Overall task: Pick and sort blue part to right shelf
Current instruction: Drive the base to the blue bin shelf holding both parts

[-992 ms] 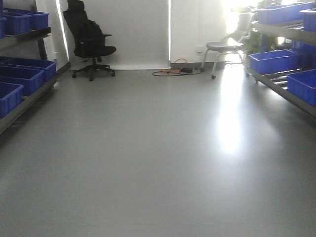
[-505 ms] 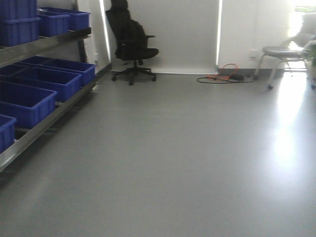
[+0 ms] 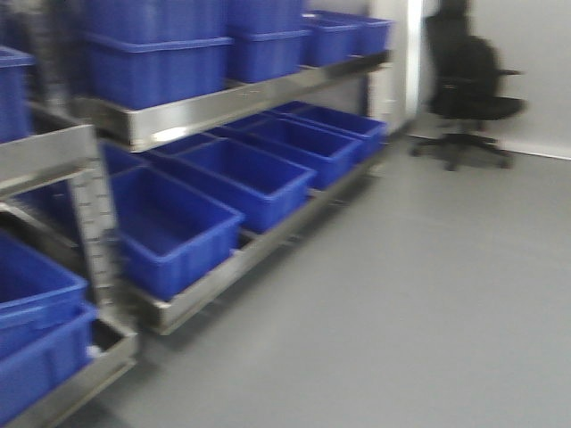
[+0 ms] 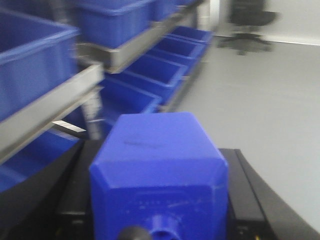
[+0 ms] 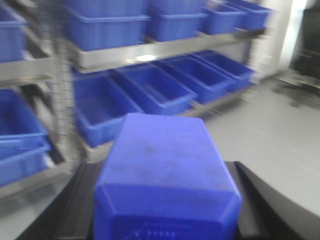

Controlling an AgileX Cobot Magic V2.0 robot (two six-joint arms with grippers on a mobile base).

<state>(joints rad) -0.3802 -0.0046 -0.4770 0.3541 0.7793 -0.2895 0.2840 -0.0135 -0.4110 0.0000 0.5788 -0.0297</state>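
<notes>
A chunky blue part [image 4: 159, 165] fills the left wrist view, gripped between the black fingers [image 4: 245, 185] of my left gripper [image 4: 159, 150], which is shut on it. The right wrist view shows another blue part [image 5: 165, 170] held the same way, with my right gripper [image 5: 167, 155] shut on it and its black fingers [image 5: 255, 195] on both sides. Neither gripper appears in the front view. The right shelf is out of view.
A steel rack [image 3: 223, 102] with rows of blue bins [image 3: 169, 223] on two levels fills the left of the front view, close by. Grey floor [image 3: 428, 294] spreads to the right. A black office chair [image 3: 468, 89] stands by the far wall.
The front view has swung left: the right-hand rack is gone, the left rack of blue bins now fills the left of the frame, and the black chair has shifted to the right.
</notes>
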